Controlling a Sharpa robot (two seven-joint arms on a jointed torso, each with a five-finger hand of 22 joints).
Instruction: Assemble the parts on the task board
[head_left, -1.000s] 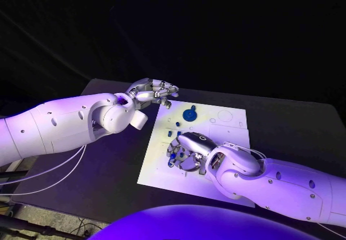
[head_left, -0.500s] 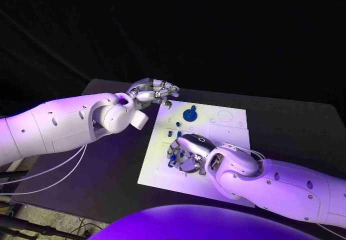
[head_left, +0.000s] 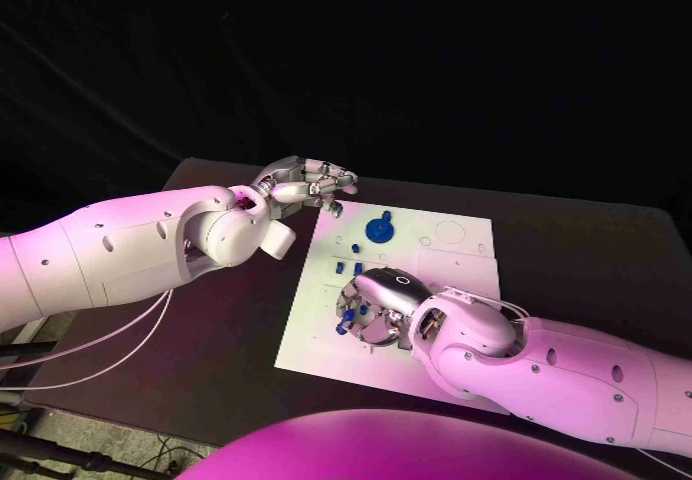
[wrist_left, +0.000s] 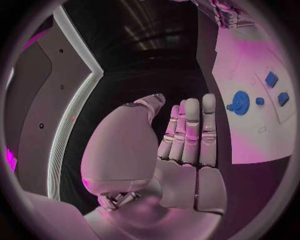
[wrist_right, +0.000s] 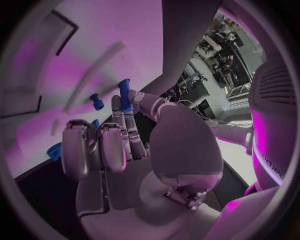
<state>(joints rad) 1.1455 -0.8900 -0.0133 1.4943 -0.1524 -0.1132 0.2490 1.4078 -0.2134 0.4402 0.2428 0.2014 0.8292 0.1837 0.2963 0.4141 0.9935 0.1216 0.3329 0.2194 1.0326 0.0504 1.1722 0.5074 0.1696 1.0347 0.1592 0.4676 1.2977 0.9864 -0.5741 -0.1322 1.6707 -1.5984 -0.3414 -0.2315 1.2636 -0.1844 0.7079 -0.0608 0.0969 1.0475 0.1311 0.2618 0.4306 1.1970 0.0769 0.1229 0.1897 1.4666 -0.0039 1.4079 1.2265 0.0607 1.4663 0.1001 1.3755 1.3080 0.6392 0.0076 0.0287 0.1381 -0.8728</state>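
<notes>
The white task board (head_left: 450, 262) lies in the middle of the black table. A blue gear (head_left: 379, 229) stands on its far part, also seen as the blue gear (wrist_left: 239, 102) on the board (wrist_left: 250, 55). Small blue parts (head_left: 346, 267) lie just beyond my right hand (head_left: 378, 303), which hovers over the board's left middle. In the right wrist view this right hand (wrist_right: 119, 145) pinches a long blue peg (wrist_right: 125, 94) between thumb and a fingertip, above the board (wrist_right: 81, 45). My left hand (head_left: 307, 184) hovers off the board's far left corner, and its fingers (wrist_left: 190, 130) hold nothing.
More small blue parts (wrist_right: 97, 102) lie on the board by my right hand's fingertips, and others (wrist_left: 271, 79) lie beside the gear. Circular outlines (head_left: 451, 232) mark the board's far right. Black table (head_left: 577, 250) surrounds the board.
My right hand has shifted slightly nearer and lower over the board's left middle. The left hand has stayed where it was.
</notes>
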